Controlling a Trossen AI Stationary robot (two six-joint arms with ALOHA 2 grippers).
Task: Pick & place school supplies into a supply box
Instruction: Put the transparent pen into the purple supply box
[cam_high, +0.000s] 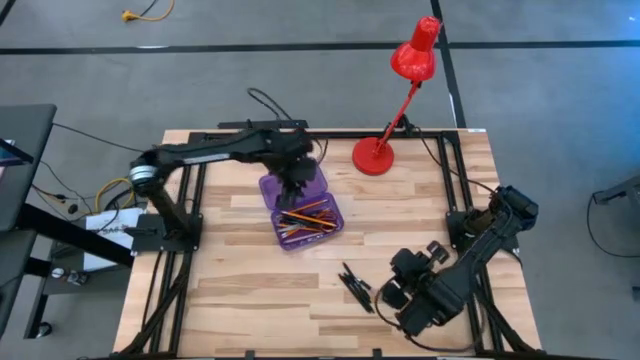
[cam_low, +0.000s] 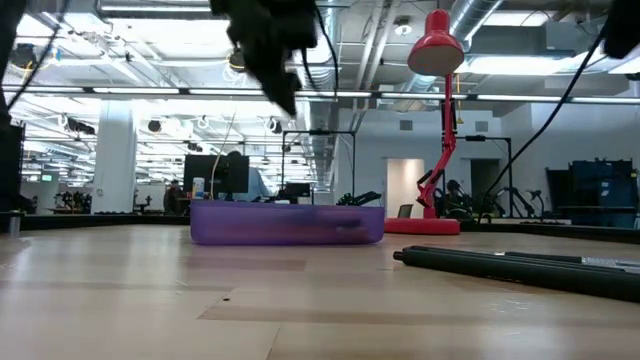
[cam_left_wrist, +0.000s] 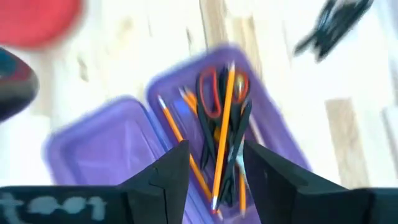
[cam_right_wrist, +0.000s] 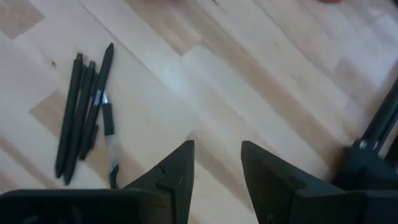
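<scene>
The purple supply box (cam_high: 302, 208) lies open near the table's middle, its lid (cam_left_wrist: 99, 149) flat beside it. It holds orange pencils (cam_left_wrist: 222, 130), black pens and the red-handled scissors (cam_left_wrist: 211, 93). My left gripper (cam_left_wrist: 214, 168) hovers open and empty above the box (cam_high: 293, 172). Several black pens (cam_high: 355, 285) lie on the table at the near middle; they also show in the right wrist view (cam_right_wrist: 84, 112). My right gripper (cam_right_wrist: 217, 168) is open and empty above the table to the right of those pens (cam_high: 400, 290).
A red desk lamp (cam_high: 385, 110) stands at the table's far edge, right of the box. Black frame rails run along the table's sides (cam_high: 455, 190). Bare wood lies between the box and the pens (cam_high: 250, 290).
</scene>
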